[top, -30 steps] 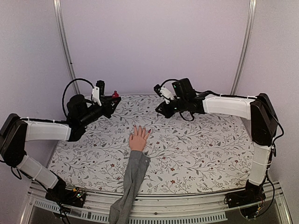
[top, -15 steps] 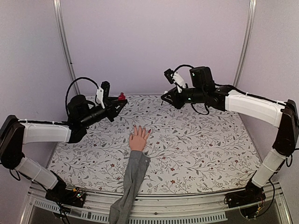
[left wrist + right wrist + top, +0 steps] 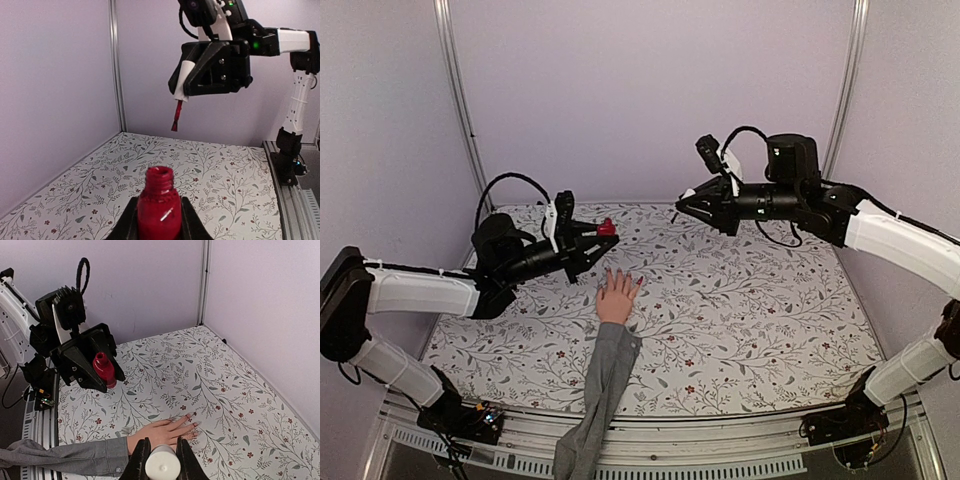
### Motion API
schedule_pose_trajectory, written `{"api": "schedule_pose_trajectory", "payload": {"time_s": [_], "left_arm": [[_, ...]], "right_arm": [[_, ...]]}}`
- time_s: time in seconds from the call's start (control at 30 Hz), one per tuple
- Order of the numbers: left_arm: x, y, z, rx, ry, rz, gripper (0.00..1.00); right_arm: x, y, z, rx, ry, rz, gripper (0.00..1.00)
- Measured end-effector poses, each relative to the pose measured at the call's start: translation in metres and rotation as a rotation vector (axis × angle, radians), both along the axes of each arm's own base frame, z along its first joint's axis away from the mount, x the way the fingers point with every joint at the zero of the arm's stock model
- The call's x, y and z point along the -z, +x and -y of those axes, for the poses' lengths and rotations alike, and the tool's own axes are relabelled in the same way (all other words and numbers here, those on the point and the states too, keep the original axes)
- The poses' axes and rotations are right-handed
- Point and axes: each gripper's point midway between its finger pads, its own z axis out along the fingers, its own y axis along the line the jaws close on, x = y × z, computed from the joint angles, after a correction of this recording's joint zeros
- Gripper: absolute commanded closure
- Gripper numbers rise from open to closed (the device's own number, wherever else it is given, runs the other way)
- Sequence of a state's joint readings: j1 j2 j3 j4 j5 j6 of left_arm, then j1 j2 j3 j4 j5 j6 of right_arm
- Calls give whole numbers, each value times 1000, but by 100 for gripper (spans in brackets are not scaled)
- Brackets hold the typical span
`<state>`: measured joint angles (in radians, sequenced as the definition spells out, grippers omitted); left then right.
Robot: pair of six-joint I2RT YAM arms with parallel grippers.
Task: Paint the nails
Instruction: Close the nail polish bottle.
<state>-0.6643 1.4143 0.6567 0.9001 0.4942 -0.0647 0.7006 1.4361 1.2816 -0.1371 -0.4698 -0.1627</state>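
Aloft, left tool (image 3: 159, 225) pinches the red bottle (image 3: 160, 197) (uncapped), right tool (image 3: 686, 206) pinches the brush cap (image 3: 162, 465).

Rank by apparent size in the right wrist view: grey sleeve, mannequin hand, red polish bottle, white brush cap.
1. grey sleeve
2. mannequin hand
3. red polish bottle and white brush cap look alike; the cap sits right at the lens, so its rank is unsure.
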Motion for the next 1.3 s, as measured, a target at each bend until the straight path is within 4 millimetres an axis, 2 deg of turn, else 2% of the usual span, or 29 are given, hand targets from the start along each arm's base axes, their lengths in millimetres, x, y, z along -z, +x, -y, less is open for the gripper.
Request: {"api": "schedule_pose_trajectory", "payload": {"time_s": [0.17, 0.37, 0.63, 0.8, 1.03, 1.17, 1.3], "left_arm": [[7, -26, 16, 88, 9, 49, 100], [27, -50, 33, 178, 29, 95, 100], [36, -77, 49, 285, 51, 163, 100], [35, -83, 52, 297, 52, 195, 100], [38, -82, 54, 296, 60, 205, 100], [37, -81, 55, 296, 60, 207, 100], [37, -81, 55, 296, 61, 207, 100]], "right_arm": [[-13, -22, -3, -88, 10, 38, 100], [-10, -50, -14, -200, -9, 47, 100], [-21, -92, -29, -364, -4, 90, 100], [-22, -112, -35, -441, -4, 100, 100], [-27, -127, -42, -487, -12, 136, 100], [-29, -130, -46, -493, -21, 155, 100], [-21, -127, -51, -483, -42, 149, 100]]}}
